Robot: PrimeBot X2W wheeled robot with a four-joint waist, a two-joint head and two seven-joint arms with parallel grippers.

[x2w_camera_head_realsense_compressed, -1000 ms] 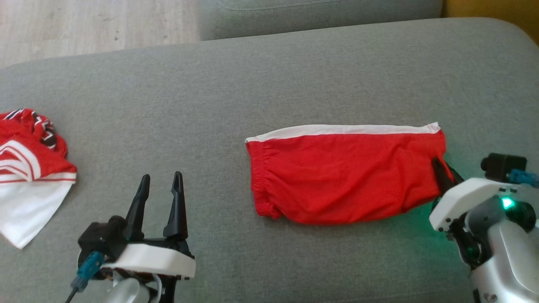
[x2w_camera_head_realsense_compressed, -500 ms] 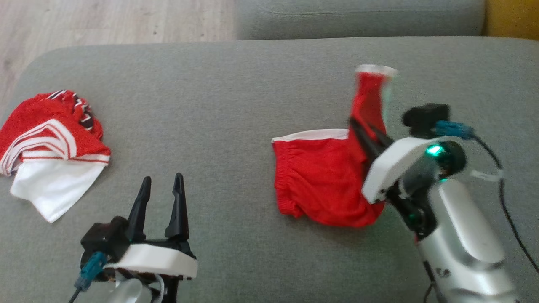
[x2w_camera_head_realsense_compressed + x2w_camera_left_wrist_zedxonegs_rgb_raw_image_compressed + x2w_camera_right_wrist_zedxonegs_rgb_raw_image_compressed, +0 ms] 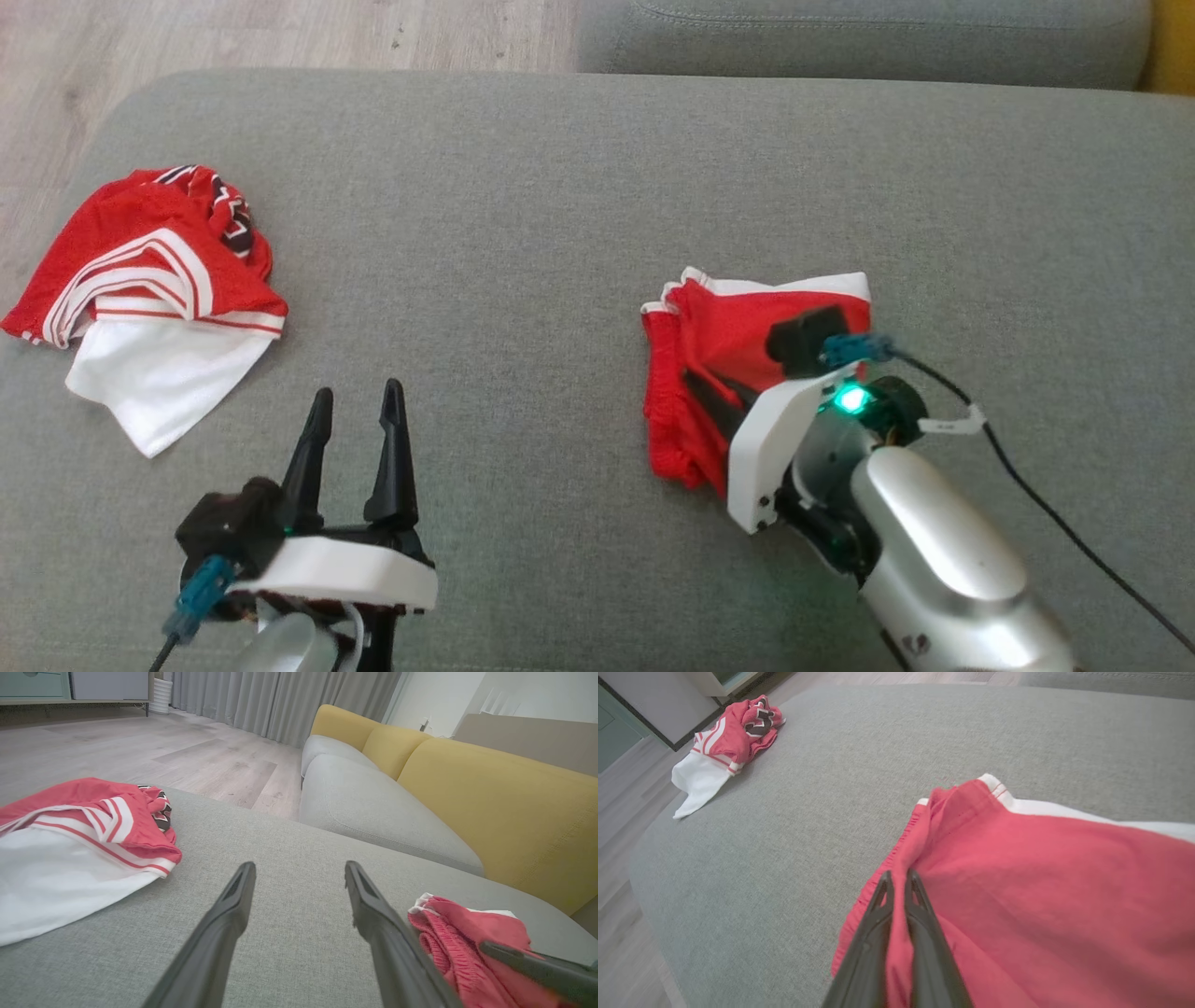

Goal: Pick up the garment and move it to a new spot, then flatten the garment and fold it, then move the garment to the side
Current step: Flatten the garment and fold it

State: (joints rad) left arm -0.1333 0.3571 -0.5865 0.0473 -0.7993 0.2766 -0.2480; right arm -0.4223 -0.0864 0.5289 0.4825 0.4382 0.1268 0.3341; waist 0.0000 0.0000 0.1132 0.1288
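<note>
garment (image 3: 719,322) red shorts | step: looks like folding, half doubled over | right gripper (image 3: 896,879) clamped on its hem | left gripper (image 3: 357,392) spread wide, empty | next probably: let go, press flat

I'm counting two garments lying on one cushion (image 3: 523,187): shorts (image 3: 738,327) at the right, a jersey (image 3: 149,271) at the far left. I'm also counting two grippers, the left gripper (image 3: 358,390) and the right gripper (image 3: 899,873), both near.

Soft, even daylight; mild blur
</note>
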